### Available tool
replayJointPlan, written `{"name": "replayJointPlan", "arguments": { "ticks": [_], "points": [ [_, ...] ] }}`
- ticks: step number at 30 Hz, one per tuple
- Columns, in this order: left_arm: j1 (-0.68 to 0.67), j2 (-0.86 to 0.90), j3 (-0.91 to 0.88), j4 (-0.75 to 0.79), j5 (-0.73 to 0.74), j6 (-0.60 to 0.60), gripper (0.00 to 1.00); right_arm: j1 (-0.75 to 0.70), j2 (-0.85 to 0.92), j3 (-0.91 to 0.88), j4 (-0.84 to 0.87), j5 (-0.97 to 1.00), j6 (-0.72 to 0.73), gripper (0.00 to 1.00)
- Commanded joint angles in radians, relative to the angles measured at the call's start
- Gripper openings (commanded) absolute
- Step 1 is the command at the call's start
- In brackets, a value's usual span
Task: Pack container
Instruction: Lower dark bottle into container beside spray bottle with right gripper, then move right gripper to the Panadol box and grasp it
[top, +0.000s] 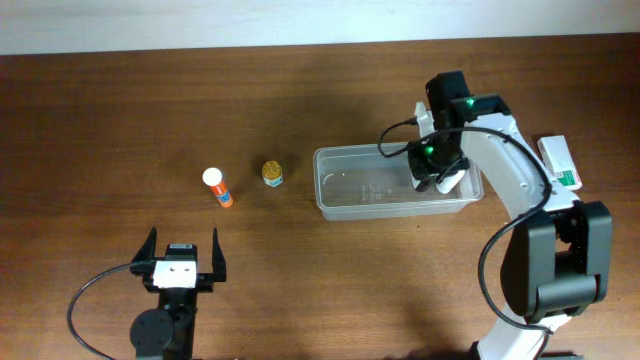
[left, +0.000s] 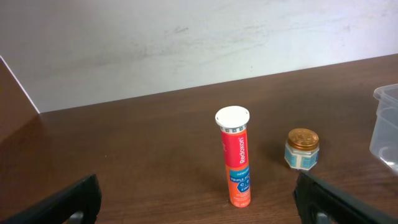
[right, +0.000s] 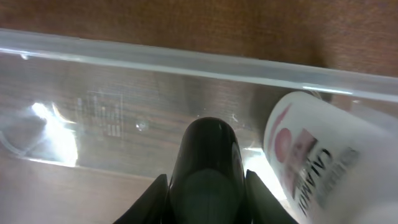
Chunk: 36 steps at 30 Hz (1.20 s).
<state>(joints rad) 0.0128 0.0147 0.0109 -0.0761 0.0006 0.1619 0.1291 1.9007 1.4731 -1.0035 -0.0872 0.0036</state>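
The clear plastic container (top: 350, 190) lies right of the table's middle; its corner shows in the left wrist view (left: 388, 124). My right gripper (top: 437, 170) reaches into its right end, opening to let go of a dark bottle (right: 208, 162) over the container's floor (right: 112, 112). A white bottle with a pink label (right: 317, 162) lies inside the container beside the dark one (top: 455, 182). An orange tube with a white cap (top: 217, 187) (left: 235, 158) and a small gold-lidded jar (top: 272, 174) (left: 302, 148) stand left of the container. My left gripper (top: 180, 255) (left: 199, 208) is open and empty, in front of the tube.
A white and green box (top: 560, 163) lies on the table right of the container, beside the right arm. A pale wall runs behind the table's far edge.
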Motion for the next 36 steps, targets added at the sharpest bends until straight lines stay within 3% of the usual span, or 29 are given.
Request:
{"name": "replayJointPlan", "arguments": {
  "ticks": [1,24,30,36],
  "points": [
    [0.005,-0.007,-0.002,-0.007,0.011,0.012,0.99,0.003,-0.011,-0.029,0.032,-0.009,0.013,0.3],
    [0.005,-0.007,-0.002,-0.007,0.011,0.012,0.99,0.002,0.017,0.007,0.076,-0.006,0.013,0.36],
    [0.005,-0.007,-0.002,-0.007,0.011,0.012,0.99,0.002,0.014,0.258,-0.106,-0.006,0.012,0.37],
    [0.005,-0.007,-0.002,-0.007,0.011,0.012,0.99,-0.066,0.013,0.671,-0.322,0.058,-0.006,0.46]
  ]
}}
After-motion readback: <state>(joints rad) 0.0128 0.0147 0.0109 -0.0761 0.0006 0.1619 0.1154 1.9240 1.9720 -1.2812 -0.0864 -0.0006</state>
